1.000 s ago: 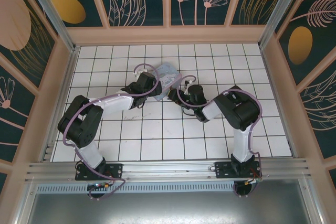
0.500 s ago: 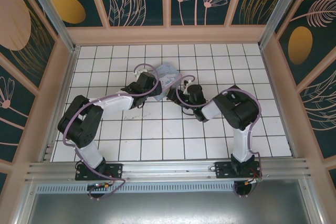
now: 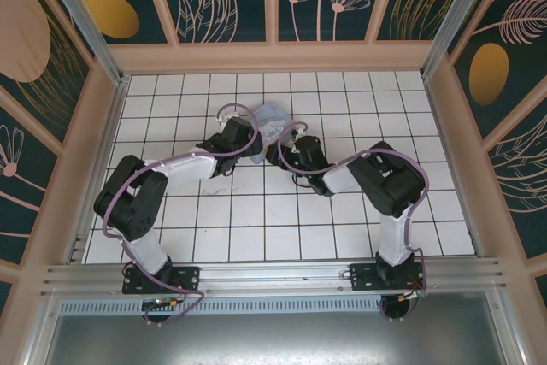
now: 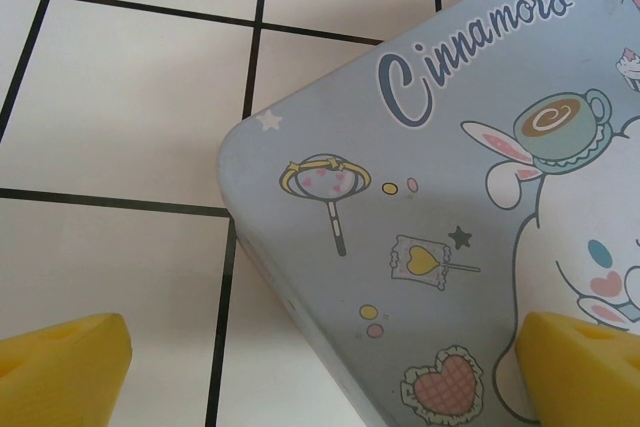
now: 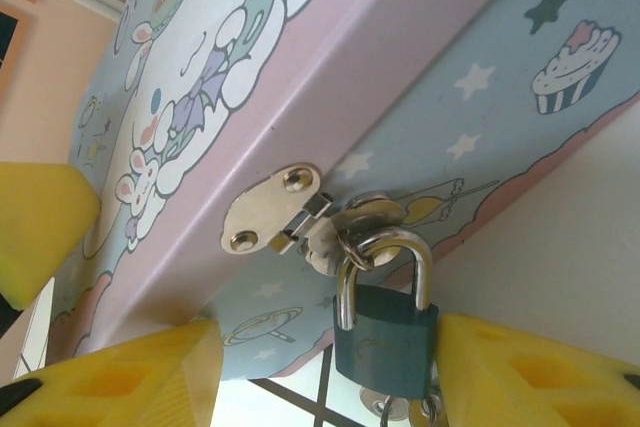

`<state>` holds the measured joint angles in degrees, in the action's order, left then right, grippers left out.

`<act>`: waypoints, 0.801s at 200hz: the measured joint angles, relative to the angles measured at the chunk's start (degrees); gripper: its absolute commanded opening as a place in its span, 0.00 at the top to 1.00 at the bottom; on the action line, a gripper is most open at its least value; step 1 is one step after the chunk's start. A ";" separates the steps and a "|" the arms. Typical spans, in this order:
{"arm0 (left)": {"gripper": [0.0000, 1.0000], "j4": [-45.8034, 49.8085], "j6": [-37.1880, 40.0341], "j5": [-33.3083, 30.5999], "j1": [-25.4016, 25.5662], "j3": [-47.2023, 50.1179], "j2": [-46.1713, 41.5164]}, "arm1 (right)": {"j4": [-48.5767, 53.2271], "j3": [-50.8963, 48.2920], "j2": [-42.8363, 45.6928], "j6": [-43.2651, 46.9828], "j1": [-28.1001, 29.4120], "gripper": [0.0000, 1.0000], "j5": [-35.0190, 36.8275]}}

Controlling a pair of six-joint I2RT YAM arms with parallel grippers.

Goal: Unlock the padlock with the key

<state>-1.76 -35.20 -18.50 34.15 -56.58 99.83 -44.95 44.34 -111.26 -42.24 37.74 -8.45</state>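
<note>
The bluish-grey padlock (image 5: 385, 332) hangs by its shackle, which is closed, from the metal hasp (image 5: 275, 209) of the pastel cartoon box (image 5: 440, 67). Metal key heads (image 5: 392, 409) show just under the padlock's bottom; whether a key sits in the keyhole I cannot tell. My right gripper (image 5: 330, 387) is open around the padlock, whose right side touches the right finger (image 5: 530, 377), with a gap to the left one. My left gripper (image 4: 320, 367) is open at the box's corner (image 4: 400, 247), one finger over the lid and one over the tiles. In the top view both grippers (image 3: 255, 144) (image 3: 275, 151) meet at the box (image 3: 275, 117).
The box lies on the white tiled floor (image 3: 256, 211) near the middle back. Patterned walls with wooden frames (image 3: 273, 53) enclose the floor. A yellow finger (image 5: 40, 227) of the other gripper shows at the left of the right wrist view.
The right gripper has slid a little left and closer to the box's front. The left arm and the box have stayed put.
</note>
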 measured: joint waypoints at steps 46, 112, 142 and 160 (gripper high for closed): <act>0.01 -0.44 -0.07 0.04 0.00 0.24 0.00 | -2.01 -0.44 -1.25 0.00 -0.24 0.64 -0.17; 0.01 -0.63 -0.22 0.07 0.00 0.35 0.00 | -3.96 -3.15 -1.46 -2.60 -0.70 0.90 -0.44; 0.01 -0.66 -0.22 0.07 0.00 0.35 0.00 | -5.07 -4.15 -1.46 -4.11 -1.07 1.00 -0.57; 0.01 -0.87 -0.22 0.07 0.00 0.44 0.04 | -6.10 -4.79 -1.46 -4.72 -1.29 1.00 -0.63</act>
<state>-2.63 -35.42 -18.44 34.15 -56.14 99.88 -51.05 39.55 -112.73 -46.96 36.45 -9.08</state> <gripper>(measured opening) 0.987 0.052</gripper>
